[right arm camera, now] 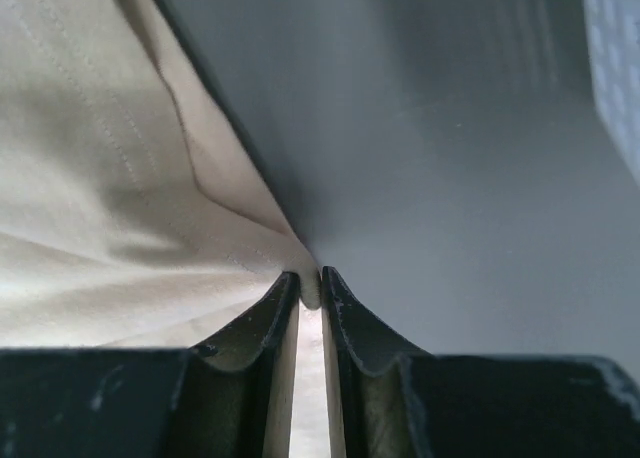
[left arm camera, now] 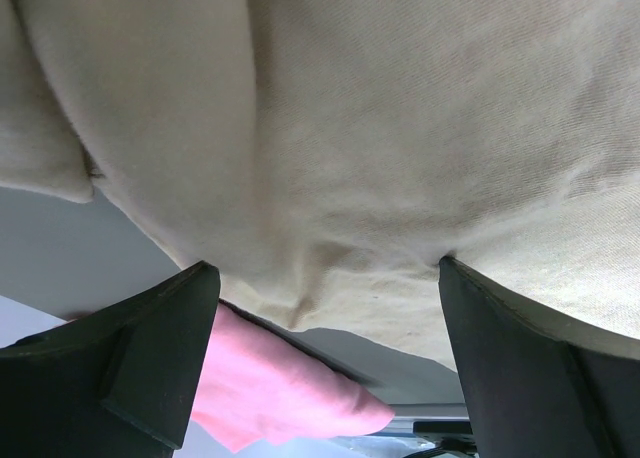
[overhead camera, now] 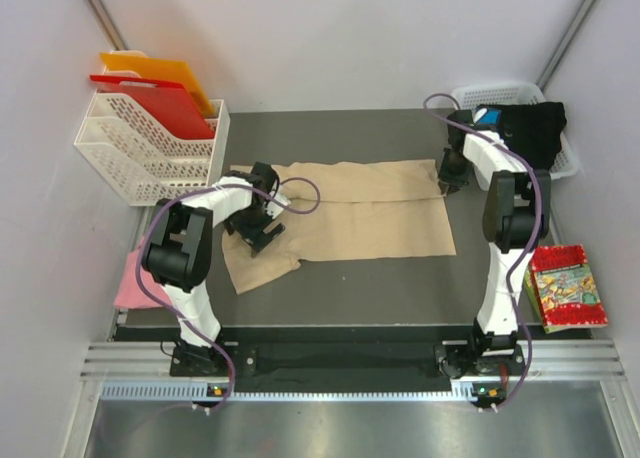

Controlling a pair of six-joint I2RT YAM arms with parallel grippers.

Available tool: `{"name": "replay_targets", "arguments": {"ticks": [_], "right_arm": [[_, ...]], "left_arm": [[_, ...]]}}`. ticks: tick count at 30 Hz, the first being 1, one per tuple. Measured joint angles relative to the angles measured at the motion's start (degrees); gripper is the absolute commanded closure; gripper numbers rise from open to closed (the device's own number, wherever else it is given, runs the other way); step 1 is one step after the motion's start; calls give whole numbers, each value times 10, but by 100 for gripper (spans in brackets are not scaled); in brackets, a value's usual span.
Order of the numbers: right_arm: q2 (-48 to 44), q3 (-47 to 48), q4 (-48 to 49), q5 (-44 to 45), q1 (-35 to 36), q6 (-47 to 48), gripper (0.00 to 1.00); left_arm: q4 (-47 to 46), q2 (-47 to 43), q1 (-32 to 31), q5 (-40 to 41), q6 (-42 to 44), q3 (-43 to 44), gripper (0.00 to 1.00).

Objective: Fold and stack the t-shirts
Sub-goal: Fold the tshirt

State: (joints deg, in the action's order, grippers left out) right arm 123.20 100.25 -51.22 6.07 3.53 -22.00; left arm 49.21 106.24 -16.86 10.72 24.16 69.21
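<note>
Pinching beige t-shirt point(overhead camera: 365, 218), right tool point(right arm camera: 308, 288)

Three t-shirts point(overhead camera: 360, 213), two boards point(overhead camera: 150, 96), one packet point(overhead camera: 567, 286), seemingly two baskets point(overhead camera: 130, 153).

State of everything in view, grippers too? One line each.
beige t-shirt: laid flat on the table, left end rumpled.
pink t-shirt: bunched at the table's left edge.
black t-shirt: heaped in the white basket.
left gripper: open, over the beige t-shirt.
right gripper: shut on the beige t-shirt's corner.
red board, orange board: upright in the rack.
packet: lying flat.
</note>
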Motion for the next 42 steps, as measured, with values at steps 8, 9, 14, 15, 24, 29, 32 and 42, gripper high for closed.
{"name": "replay_targets", "arguments": {"ticks": [8, 9, 14, 15, 24, 29, 32, 42], "right_arm": [[7, -1, -1, -2, -7, 9, 39], [9, -1, 1, -4, -7, 14, 33], [30, 12, -19, -20, 1, 23, 32], [32, 20, -25, -19, 2, 23, 32], [59, 202, -68, -13, 12, 11, 34], [59, 231, -78, 30, 33, 6, 34], [58, 191, -72, 31, 49, 3, 35], [142, 210, -56, -11, 76, -6, 36]], "left_arm": [[3, 0, 2, -2, 0, 3, 5], [3, 1, 3, -3, 0, 4, 5], [8, 4, 3, -4, 0, 8, 5], [9, 4, 3, -4, 0, 9, 5], [8, 1, 13, -7, 0, 3, 5], [9, -5, 30, -10, 2, -5, 5], [12, -5, 35, -8, 4, -6, 5], [44, 14, 47, 12, 14, 38, 5]]}}
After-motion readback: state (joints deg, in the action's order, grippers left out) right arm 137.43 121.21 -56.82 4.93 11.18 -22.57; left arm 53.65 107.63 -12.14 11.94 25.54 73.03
